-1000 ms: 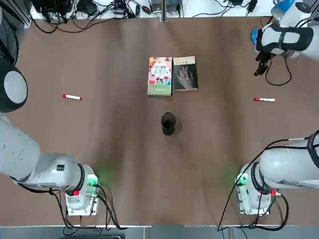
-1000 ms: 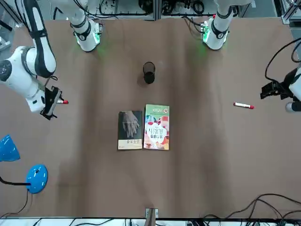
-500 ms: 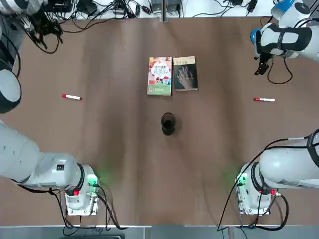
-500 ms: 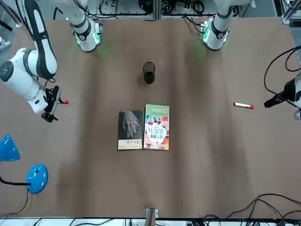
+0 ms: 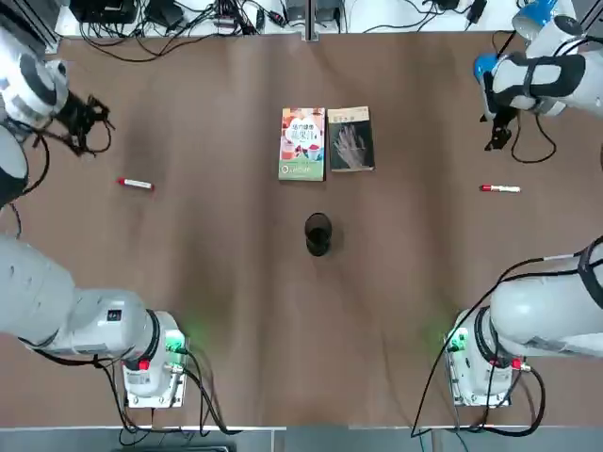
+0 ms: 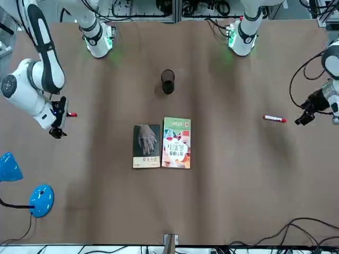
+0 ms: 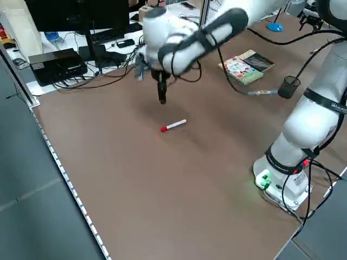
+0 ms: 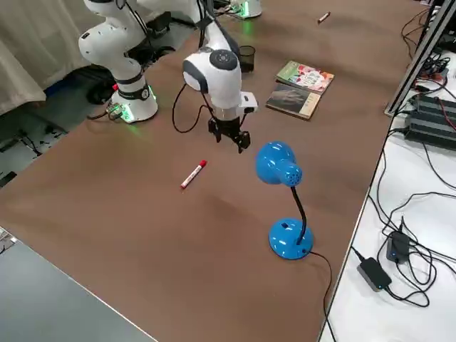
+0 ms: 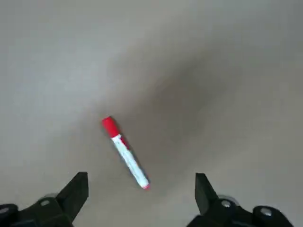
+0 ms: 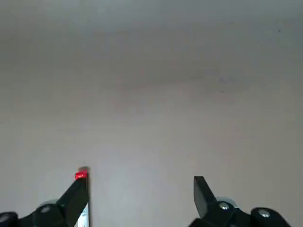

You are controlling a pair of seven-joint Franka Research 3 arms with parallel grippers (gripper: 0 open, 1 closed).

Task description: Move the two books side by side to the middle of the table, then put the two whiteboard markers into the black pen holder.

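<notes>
We see the two books [image 5: 326,144] side by side mid-table, so we judge the marker step begins; left gripper [image 9: 142,196] and right gripper [image 10: 141,198] stand wide and empty, each near a marker [image 9: 129,158]; next we should lower and grasp

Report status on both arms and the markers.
Left gripper open, empty, above the table near left marker. Right gripper open, empty, near right marker. Both markers flat, outside pen holder. No obstruction seen between left jaws and marker.

Books [image 5: 326,143] side by side, flat | red-capped markers [image 5: 317,186] lying apart | black holder [image 5: 318,234] upright
</notes>
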